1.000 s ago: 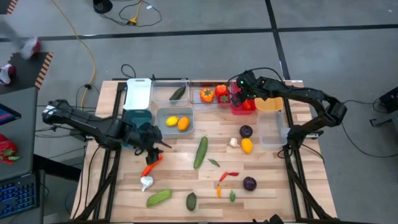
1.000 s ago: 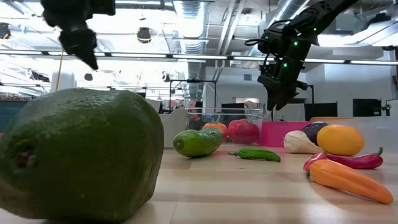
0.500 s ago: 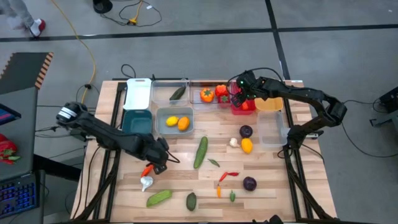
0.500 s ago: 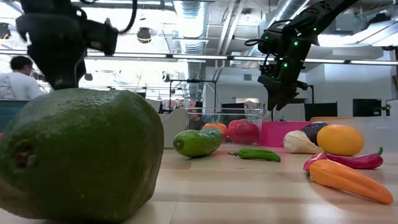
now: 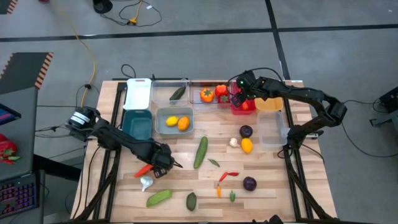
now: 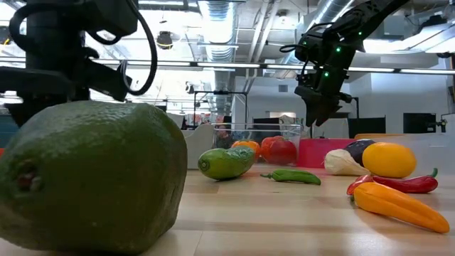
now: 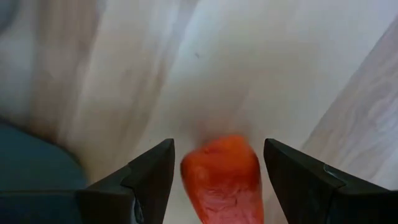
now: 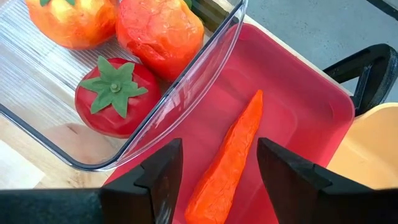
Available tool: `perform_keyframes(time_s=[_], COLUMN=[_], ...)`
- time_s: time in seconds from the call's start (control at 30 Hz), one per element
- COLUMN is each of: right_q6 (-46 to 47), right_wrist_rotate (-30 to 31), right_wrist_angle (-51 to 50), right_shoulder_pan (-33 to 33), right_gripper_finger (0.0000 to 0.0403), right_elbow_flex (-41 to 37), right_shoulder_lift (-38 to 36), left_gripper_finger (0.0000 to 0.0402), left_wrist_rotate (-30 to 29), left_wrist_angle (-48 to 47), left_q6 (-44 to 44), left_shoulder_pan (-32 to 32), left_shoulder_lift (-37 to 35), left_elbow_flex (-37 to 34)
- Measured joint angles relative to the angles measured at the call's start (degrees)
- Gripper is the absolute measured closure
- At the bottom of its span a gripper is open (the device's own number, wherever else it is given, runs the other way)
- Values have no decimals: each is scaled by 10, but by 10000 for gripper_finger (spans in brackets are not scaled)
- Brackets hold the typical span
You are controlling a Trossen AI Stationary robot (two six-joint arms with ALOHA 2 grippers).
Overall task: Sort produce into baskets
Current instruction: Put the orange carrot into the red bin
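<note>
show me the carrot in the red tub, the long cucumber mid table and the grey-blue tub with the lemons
carrot (image 8: 229, 159), right wrist view, middle of its orange body
long cucumber (image 5: 201, 152), high view, middle of its length
grey-blue tub (image 5: 160, 126), high view, bare floor by its left wall

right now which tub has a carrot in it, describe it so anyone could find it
Look along the back row of baskets to the red tub, under the right gripper. It sits between the clear tub of peppers and the orange tub, and holds one orange carrot.
</note>
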Motion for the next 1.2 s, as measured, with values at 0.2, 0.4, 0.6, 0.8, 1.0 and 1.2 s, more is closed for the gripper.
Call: perform_keyframes(time_s=[0.2, 0.4, 0.6, 0.8, 1.0, 1.2], right_q6=[0, -5, -21, -30, -30, -30], right_wrist_rotate=[0, 0, 0, 0, -7, -72], right_wrist_angle=[0, -1, -1, 0, 0, 0], right_shoulder_pan=[0, 0, 9, 40, 98, 158], right_gripper_finger=[168, 168, 168, 168, 168, 168], right_elbow_flex=[0, 0, 0, 0, 0, 0], right_shoulder_lift=[0, -3, -52, -132, -208, -255], left_gripper_finger=[166, 207, 256, 246, 243, 245], left_wrist_rotate=[11, 11, 16, 15, -25, -139], left_wrist_angle=[-4, -5, -5, -5, -2, 20], left_q6=[2, 1, -4, 2, 75, 167], left_shoulder_pan=[-2, -2, -2, 0, 22, 68], left_shoulder_lift=[0, 0, 0, 0, 0, 0], left_elbow_flex=[0, 0, 0, 16, 84, 179])
